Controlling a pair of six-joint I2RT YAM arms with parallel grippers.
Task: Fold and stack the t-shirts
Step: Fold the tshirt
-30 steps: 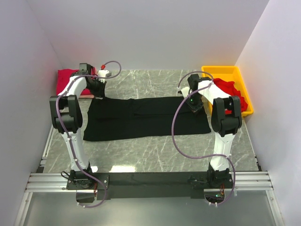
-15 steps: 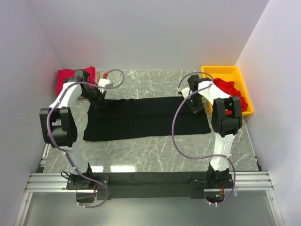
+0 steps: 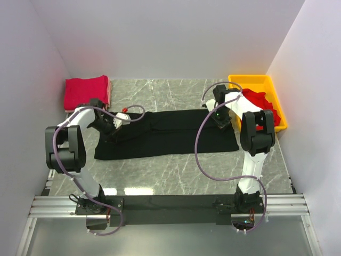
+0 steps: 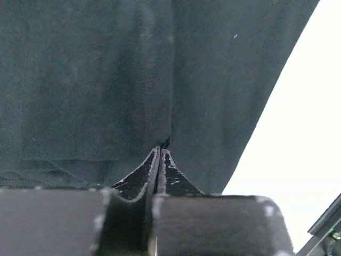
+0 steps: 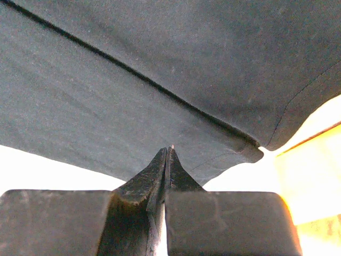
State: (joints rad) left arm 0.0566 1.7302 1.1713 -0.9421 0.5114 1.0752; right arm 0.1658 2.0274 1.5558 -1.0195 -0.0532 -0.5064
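Note:
A black t-shirt (image 3: 170, 133) lies spread across the middle of the marble table, long side left to right. My left gripper (image 3: 114, 127) is low over its left end, shut on a pinch of the black cloth (image 4: 80, 80); a crease runs up from the tips (image 4: 161, 150). My right gripper (image 3: 221, 120) is shut at the shirt's far right edge, tips down against smooth black cloth (image 5: 160, 69) beside the hem corner, with no fold at the tips (image 5: 169, 149). A folded red t-shirt (image 3: 85, 92) rests at the far left. Another red t-shirt (image 3: 264, 101) lies crumpled in the tray.
A yellow plastic tray (image 3: 256, 81) stands at the far right corner, its edge also showing in the right wrist view (image 5: 309, 176). White walls close in the table on the left, back and right. Purple cables loop from both arms over the table.
My left gripper has moved from beside the red stack towards the near edge and over the black shirt's left end, and that far left corner has shifted with it. The right arm stayed still.

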